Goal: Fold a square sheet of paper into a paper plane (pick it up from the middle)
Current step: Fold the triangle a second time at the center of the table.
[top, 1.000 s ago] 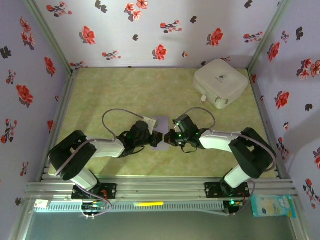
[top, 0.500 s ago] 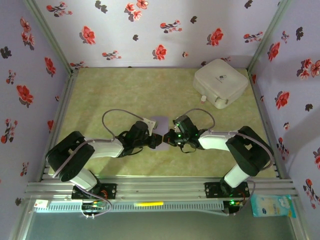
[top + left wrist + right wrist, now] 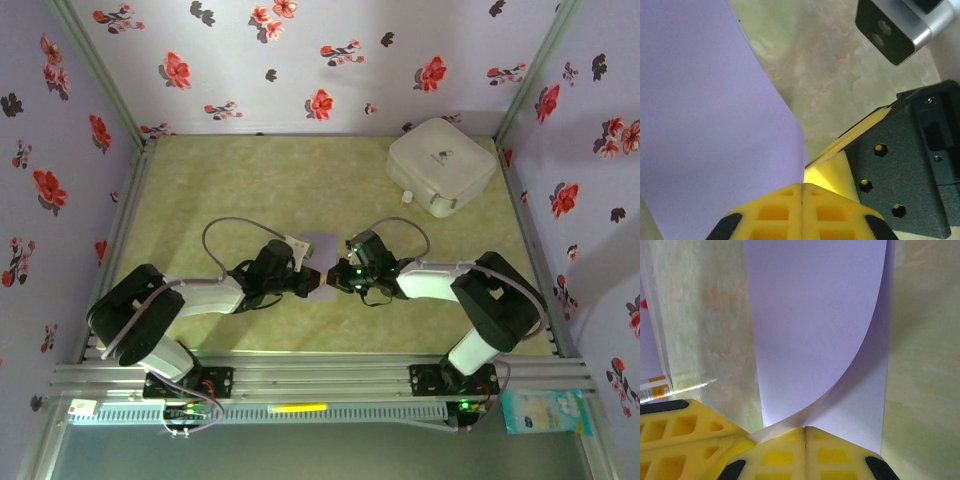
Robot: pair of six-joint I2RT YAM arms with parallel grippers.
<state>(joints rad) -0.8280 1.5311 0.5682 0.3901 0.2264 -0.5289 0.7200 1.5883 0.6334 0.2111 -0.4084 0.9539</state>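
Left claw edged away from right claw, both pinching the sheet.

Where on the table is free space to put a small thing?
Free: the mat far left, in front of back wall, left of white box. Crowded: the middle, where left gripper and right gripper pinch the square sheet of paper.
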